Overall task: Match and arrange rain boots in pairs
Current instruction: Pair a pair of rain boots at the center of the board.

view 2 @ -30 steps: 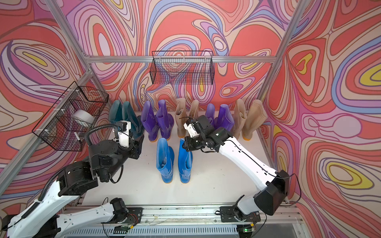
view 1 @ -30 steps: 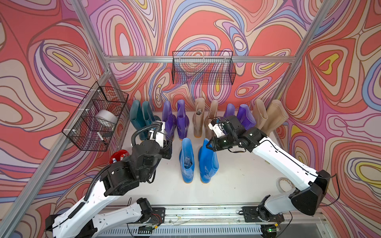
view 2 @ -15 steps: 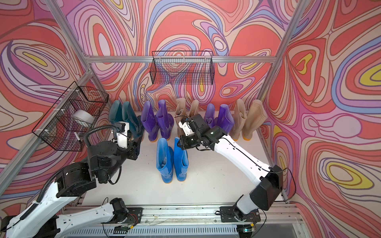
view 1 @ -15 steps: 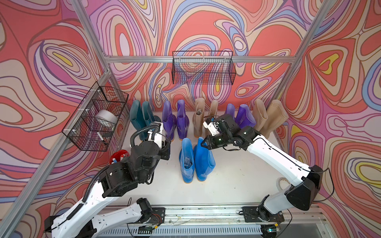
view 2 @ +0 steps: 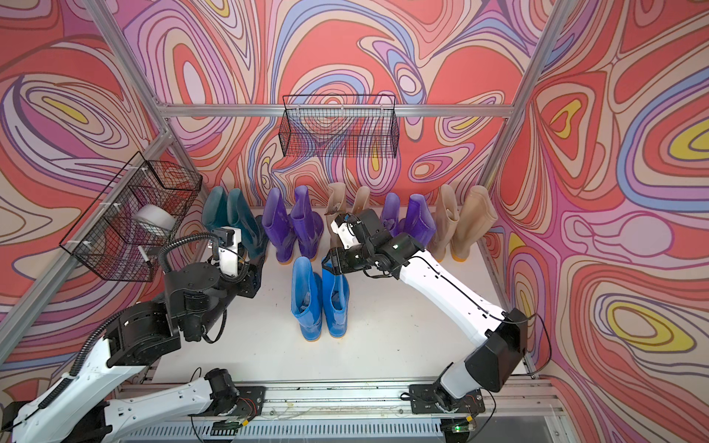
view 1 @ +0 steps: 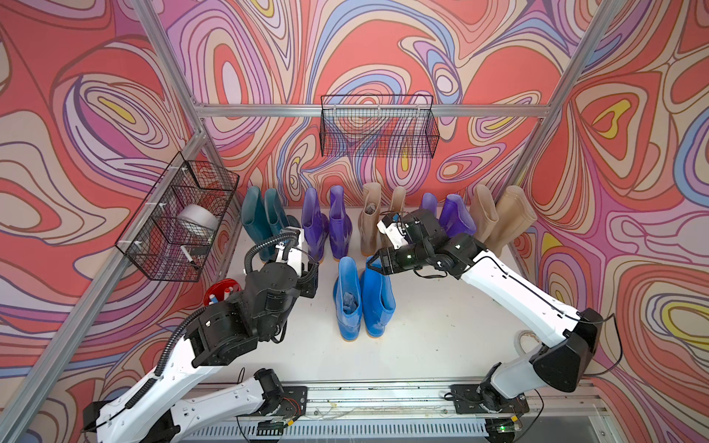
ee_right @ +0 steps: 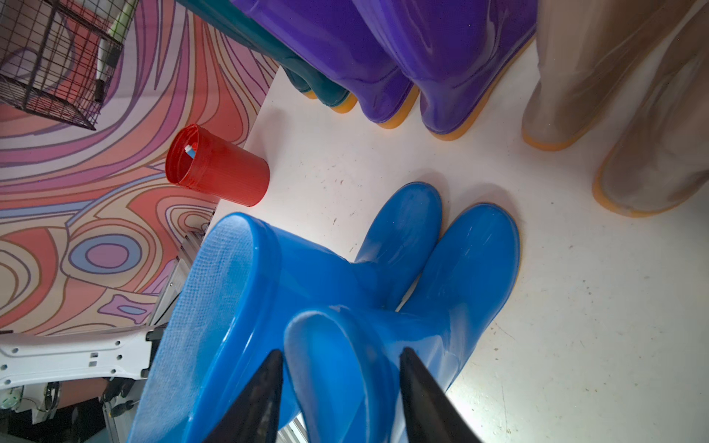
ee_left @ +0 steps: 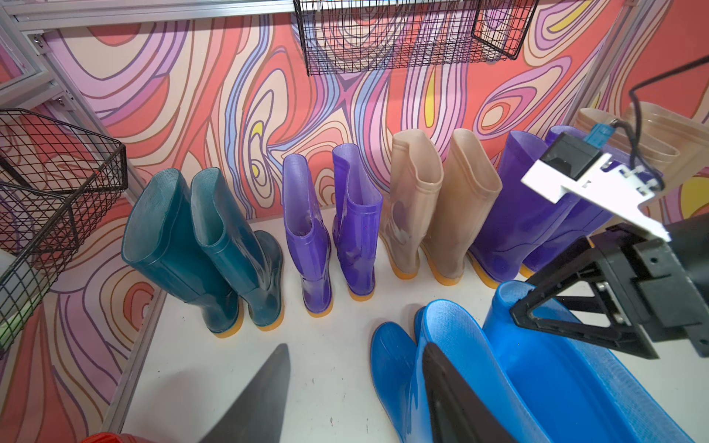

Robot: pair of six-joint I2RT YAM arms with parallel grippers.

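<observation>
Two bright blue rain boots [view 1: 347,299] [view 1: 378,299] stand upright side by side mid-table, toes touching in the right wrist view. My right gripper [ee_right: 341,351] is open, its fingers straddling the top of the right blue boot's shaft [ee_right: 345,364]; in both top views it hovers at that rim [view 1: 374,264] [view 2: 328,264]. My left gripper [ee_left: 357,347] is open and empty, high over the table just left of the left blue boot [ee_left: 406,368]. Along the back wall stand pairs: teal [view 1: 261,222], purple [view 1: 326,222], beige [view 1: 376,214], purple [view 1: 449,214], beige [view 1: 498,218].
A red cup [view 1: 220,295] stands at the table's left edge behind my left arm. A wire basket [view 1: 176,222] holding a tape roll hangs on the left wall, another wire basket [view 1: 378,130] on the back wall. A tape ring [view 1: 523,341] lies near the right arm's base.
My right gripper brought the right blue boot leftward against the other blue boot, then its jaws came apart. The left arm has hardly moved.
</observation>
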